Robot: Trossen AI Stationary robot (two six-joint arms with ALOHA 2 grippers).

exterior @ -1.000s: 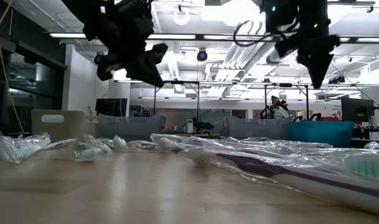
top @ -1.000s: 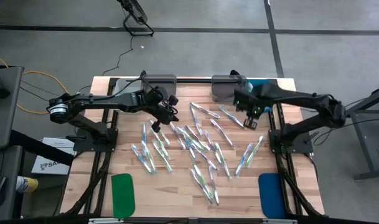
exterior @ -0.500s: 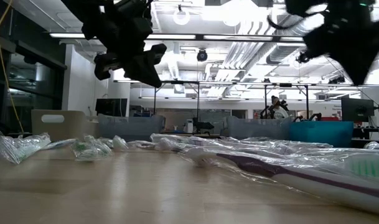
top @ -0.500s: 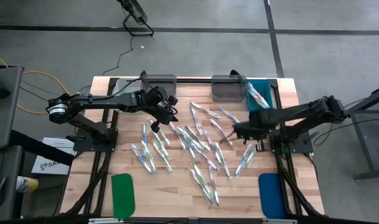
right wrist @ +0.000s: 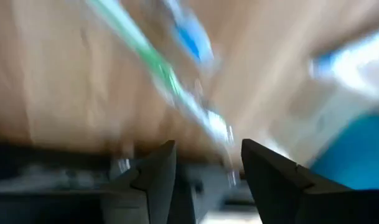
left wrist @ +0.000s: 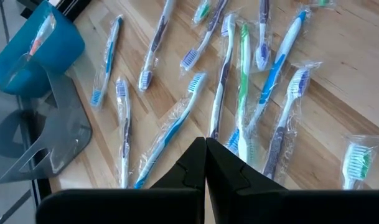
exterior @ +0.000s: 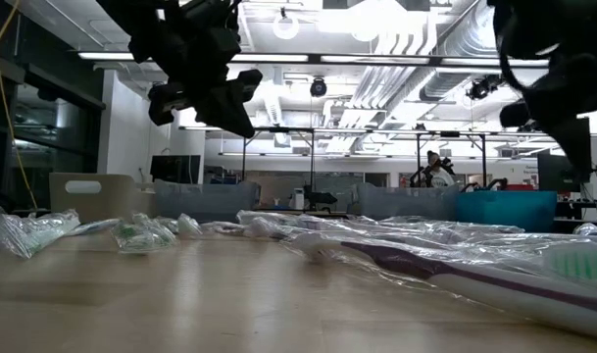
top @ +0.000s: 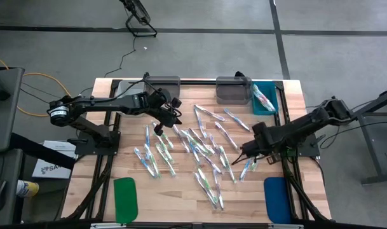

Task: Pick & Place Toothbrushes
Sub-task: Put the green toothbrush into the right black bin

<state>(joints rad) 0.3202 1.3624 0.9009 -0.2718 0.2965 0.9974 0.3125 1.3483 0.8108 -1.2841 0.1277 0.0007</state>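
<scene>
Toothbrushes (top: 203,149), clear-wrapped, lie scattered across the middle of the wooden table (top: 180,200); a few sit in the teal bin (top: 264,98) at the far right corner. Left gripper (top: 160,129) hangs above the left part of the scatter, fingers pressed together, holding nothing. Right gripper (top: 244,154) is low over the brushes near the right edge, fingers (right wrist: 155,177) parted, empty.

Glossy clear-plastic-wrapped toothbrushes (top: 203,149) on a matt, pale wood-plank table (top: 180,197).
</scene>
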